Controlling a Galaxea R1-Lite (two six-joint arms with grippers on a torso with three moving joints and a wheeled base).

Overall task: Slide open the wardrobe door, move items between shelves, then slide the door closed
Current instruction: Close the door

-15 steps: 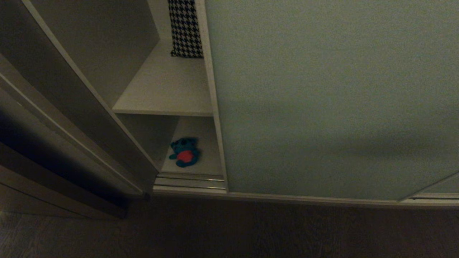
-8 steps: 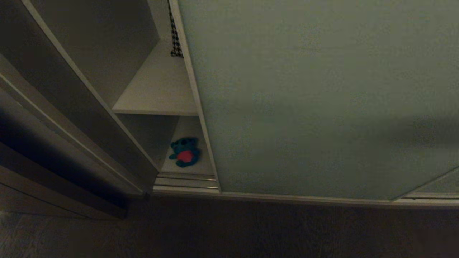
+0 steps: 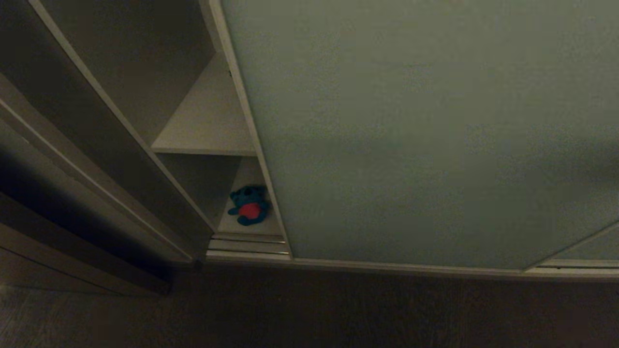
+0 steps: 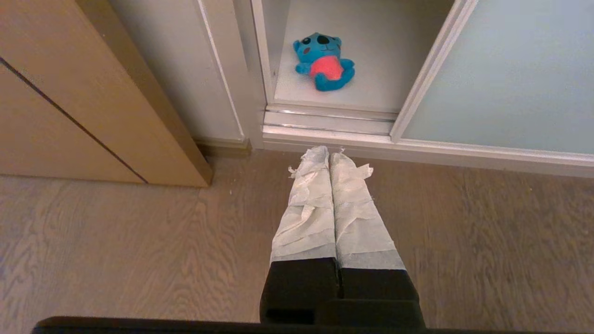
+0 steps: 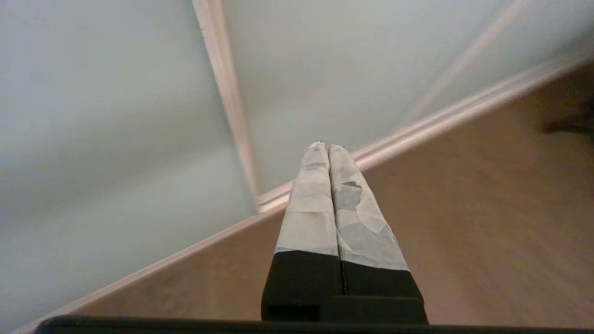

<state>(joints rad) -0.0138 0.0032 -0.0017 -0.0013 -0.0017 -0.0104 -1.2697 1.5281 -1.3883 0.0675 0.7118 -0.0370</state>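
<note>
The pale grey-green sliding wardrobe door (image 3: 411, 135) covers most of the wardrobe and leaves a narrow gap at its left edge. In that gap a teal-blue bear with a red belly (image 3: 249, 207) lies on the lower white shelf (image 3: 231, 224). The bare upper shelf (image 3: 208, 121) is above it. Neither arm shows in the head view. My left gripper (image 4: 328, 150) is shut and empty, held back from the wardrobe and pointing towards the door track, with the bear (image 4: 325, 60) beyond it. My right gripper (image 5: 327, 146) is shut and empty, pointing at the door panel's (image 5: 93, 116) bottom rail.
A light brown wooden side panel (image 3: 72, 159) stands to the left of the opening. The metal floor track (image 3: 246, 244) runs along the wardrobe's base. Wood floor (image 3: 338, 314) lies in front.
The sliding door has moved left. The gap has narrowed and the houndstooth cushion on the upper shelf is now hidden. The bear has not moved.
</note>
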